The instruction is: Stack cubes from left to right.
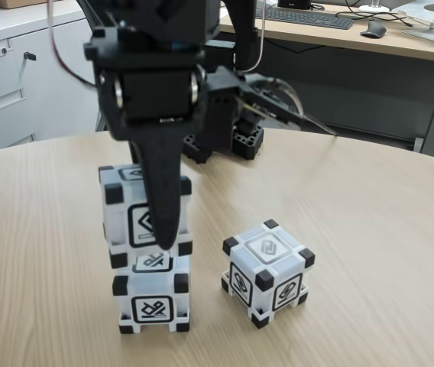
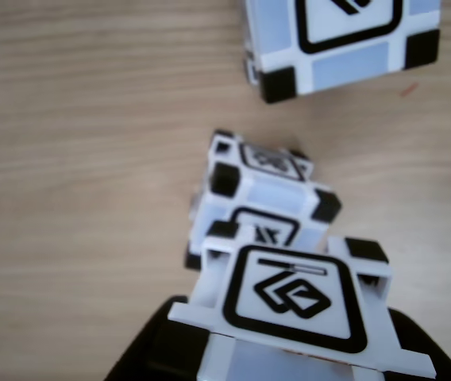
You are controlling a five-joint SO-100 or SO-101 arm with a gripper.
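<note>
We have the black claw [image 1: 163, 237] clamped on a white translucent plastic cube with black corners [image 1: 142, 208], held slightly skewed just above a matching bottom cube [image 1: 151, 298] on the wooden bench [image 1: 370, 229]; we judge alignment precedes release. Third matching cube [image 1: 267, 271] waits just right.

**Support surface and items resting on it**

Round table [image 1: 370, 229] with light wood-grain top; curved rear edge visible in the fixed view. Directly on the top, toward the front left of that view: lower cube [image 1: 152, 300], white with black corner blocks, one glyph face toward the camera. To its right, apart from it: lone cube [image 1: 267, 271], turned corner-forward. At the rear centre: black arm base [image 1: 228, 138]. In the other view, same wood surface [image 2: 75, 143]; lone cube [image 2: 344, 40] at upper edge.
</note>
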